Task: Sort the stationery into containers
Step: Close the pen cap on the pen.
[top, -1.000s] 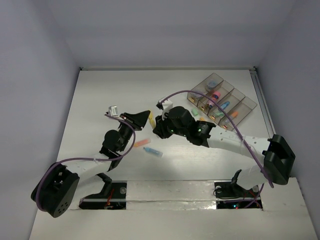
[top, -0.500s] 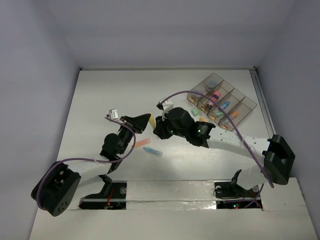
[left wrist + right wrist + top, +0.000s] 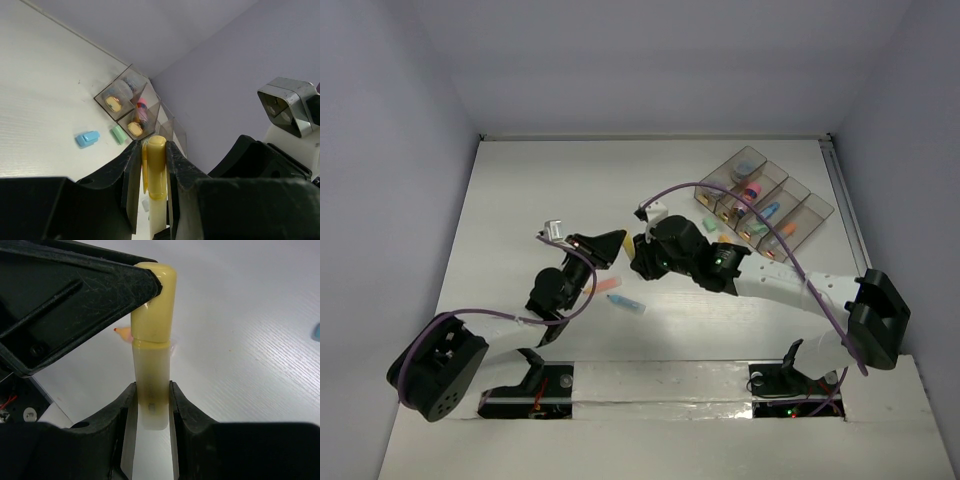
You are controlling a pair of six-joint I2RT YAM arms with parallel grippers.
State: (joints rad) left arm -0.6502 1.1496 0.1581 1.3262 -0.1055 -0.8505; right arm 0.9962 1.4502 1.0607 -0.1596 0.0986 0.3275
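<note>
A yellow marker (image 3: 622,240) is held off the table between both grippers. My left gripper (image 3: 610,243) is shut on its yellow cap (image 3: 155,165). My right gripper (image 3: 638,250) is shut on its pale body (image 3: 151,390); the left gripper's black fingers (image 3: 85,295) clamp the cap in the right wrist view. The smoky four-compartment tray (image 3: 798,207) stands at the back right, with several markers and tubs in it, and also shows in the left wrist view (image 3: 131,79). An orange marker (image 3: 604,286) and a blue marker (image 3: 626,303) lie on the table below the grippers.
A pale green marker (image 3: 709,222) and a small orange item (image 3: 725,238) lie beside the tray's near end. In the left wrist view a blue item (image 3: 87,138) and a green one (image 3: 119,134) lie before the tray. The arm bases stand at the near edge.
My left arm has shifted slightly to the right, closer to the right gripper. The yellow marker stays between the two grippers. The right arm has barely moved.
</note>
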